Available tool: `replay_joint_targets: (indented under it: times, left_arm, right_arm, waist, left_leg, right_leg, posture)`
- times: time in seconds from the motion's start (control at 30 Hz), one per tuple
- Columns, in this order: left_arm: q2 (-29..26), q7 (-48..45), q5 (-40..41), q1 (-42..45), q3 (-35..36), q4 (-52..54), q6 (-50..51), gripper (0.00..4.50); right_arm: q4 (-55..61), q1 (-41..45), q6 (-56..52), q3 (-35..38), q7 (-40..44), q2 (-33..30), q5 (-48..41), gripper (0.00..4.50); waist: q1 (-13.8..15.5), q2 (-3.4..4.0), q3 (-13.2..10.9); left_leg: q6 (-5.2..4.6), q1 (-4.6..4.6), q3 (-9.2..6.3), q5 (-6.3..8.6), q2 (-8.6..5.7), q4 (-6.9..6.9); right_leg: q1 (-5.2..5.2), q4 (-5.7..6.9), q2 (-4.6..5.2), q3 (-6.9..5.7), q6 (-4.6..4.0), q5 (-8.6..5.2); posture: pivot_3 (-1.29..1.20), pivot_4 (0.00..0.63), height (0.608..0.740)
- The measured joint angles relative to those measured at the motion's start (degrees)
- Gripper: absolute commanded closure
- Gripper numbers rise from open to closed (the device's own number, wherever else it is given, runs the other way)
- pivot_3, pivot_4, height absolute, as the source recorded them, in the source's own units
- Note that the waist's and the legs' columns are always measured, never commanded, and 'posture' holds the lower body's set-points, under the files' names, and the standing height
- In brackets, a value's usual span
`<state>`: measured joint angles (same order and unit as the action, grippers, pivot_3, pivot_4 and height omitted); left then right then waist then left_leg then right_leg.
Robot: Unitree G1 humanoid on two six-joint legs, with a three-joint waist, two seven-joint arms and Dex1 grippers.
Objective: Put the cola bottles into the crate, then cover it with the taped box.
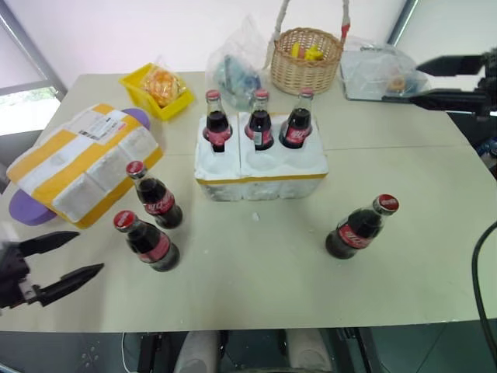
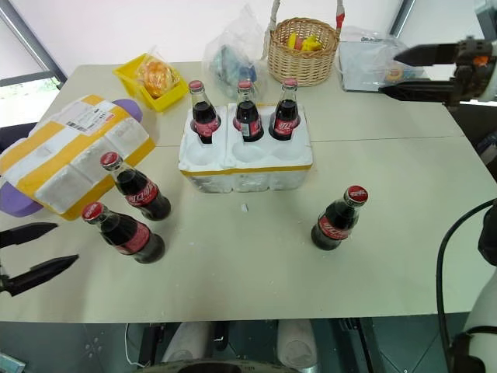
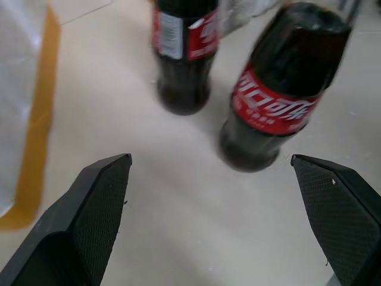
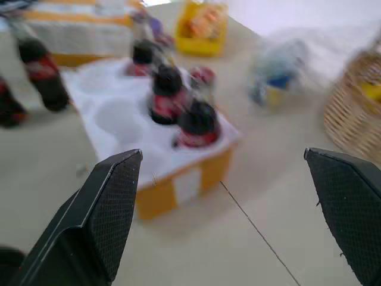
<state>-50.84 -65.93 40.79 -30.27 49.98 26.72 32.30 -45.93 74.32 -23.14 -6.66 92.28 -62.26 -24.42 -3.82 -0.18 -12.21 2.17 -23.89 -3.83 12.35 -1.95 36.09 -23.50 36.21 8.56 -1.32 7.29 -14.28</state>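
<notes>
Beige surface point(image 1: 256, 272) carries the crate point(image 1: 260, 167) at its centre, with three cola bottles point(image 1: 259, 120) standing upright in the far row of holes; the near row is empty. Two more bottles point(image 1: 147, 241) stand close together at eight o'clock from the crate, one bottle point(image 1: 361, 228) alone at four o'clock. At nine o'clock lies the taped box point(image 1: 81, 163), tilted, resting on something purple. Beyond the crate sit a yellow bin point(image 1: 155, 87), a wicker basket point(image 1: 305, 61) and plastic bags point(image 1: 237, 66). Left claw point(image 1: 74, 256) hovers spread wide, empty, near the pair. Right claw point(image 1: 423, 81) hangs spread and empty at two o'clock.
</notes>
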Motion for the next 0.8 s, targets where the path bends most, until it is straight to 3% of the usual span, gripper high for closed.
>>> replay_joint_targets:
  times: [0.17,0.33,0.8]
  left_arm:
    - [-0.87,0.15,0.55,3.59,-4.86,1.84,0.73,0.02]
    - [-1.04,1.38,-0.37,7.97,-11.56,2.11,0.7,0.02]
    - [0.46,4.62,-5.61,15.38,-24.75,-0.66,-2.64,0.02]
  right_arm:
    - [14.43,-2.92,-8.57,-2.56,0.11,-2.42,-12.11,0.0]
    - [23.96,-6.83,-12.36,-3.01,0.11,-3.76,-18.57,0.0]
    - [31.1,-8.91,-17.72,-0.58,0.12,-0.43,-21.41,0.0]
  waist:
    - [0.41,-0.02,0.01]
    - [1.11,-0.02,0.01]
    - [1.42,-0.06,0.03]
  left_leg:
    - [0.0,-0.01,0.01,0.0,0.0,0.02]
    - [-0.01,0.01,0.03,0.0,0.01,0.07]
    - [-0.02,0.0,0.02,-0.01,0.01,0.09]
  right_leg:
    - [0.0,0.0,0.0,0.0,0.02,0.01]
    - [0.0,0.04,-0.04,0.0,0.15,0.09]
    - [0.0,0.05,-0.07,-0.01,0.25,0.15]
  posture:
    - [0.0,0.15,0.737]
    - [0.0,0.15,0.737]
    - [0.0,0.15,0.737]
